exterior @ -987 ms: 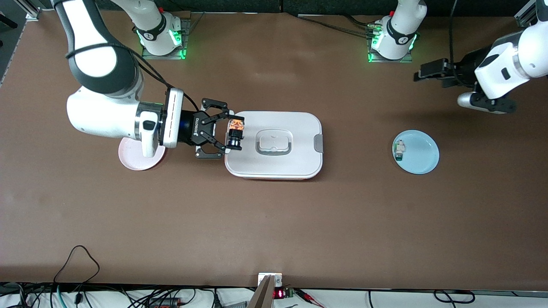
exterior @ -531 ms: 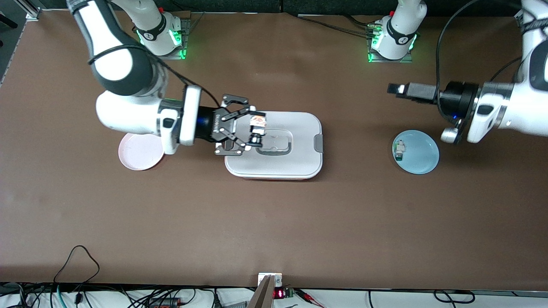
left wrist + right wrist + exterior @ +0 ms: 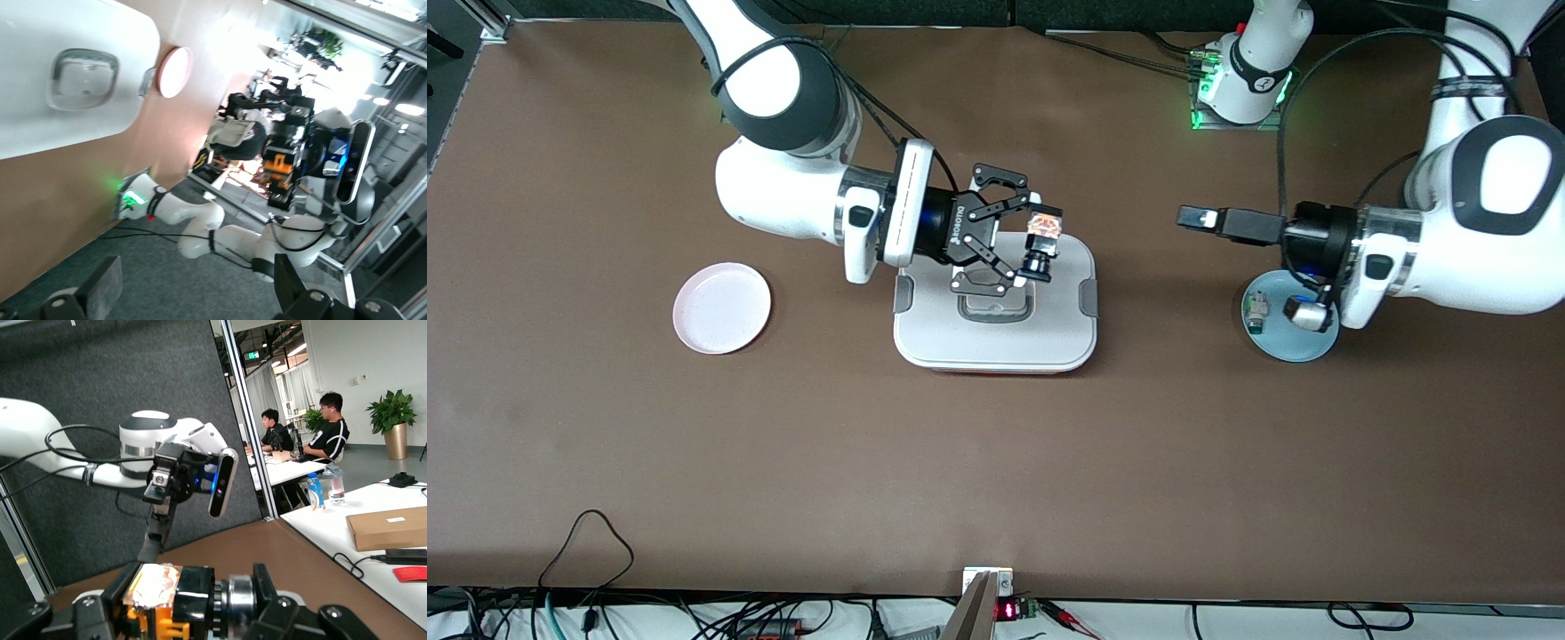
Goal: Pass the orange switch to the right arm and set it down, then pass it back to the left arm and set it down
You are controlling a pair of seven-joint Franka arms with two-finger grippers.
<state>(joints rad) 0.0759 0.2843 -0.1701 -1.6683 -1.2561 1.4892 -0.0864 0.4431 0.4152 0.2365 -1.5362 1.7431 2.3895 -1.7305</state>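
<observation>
Front view shows one white box [image 3: 996, 307] mid-table, with bare brown table [image 3: 996, 462] open between it and two plates, pink [image 3: 721, 308] and blue [image 3: 1303, 342]. Above the box's edge toward the bases, the right gripper [image 3: 1030, 244] clamps the single orange switch [image 3: 1042, 229]. The left gripper [image 3: 1197, 219], fingers spread wide, hovers between box and blue plate, whose small green-tipped part [image 3: 1256, 313] stays hard to make out.

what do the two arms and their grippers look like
Both arms are glossy white with dark grey joint bands and silver wrist rings, black cables looped alongside. The right gripper is black open linkage with white lettering on its body. The left gripper is black too. Green lights glow at the left arm's base.
</observation>
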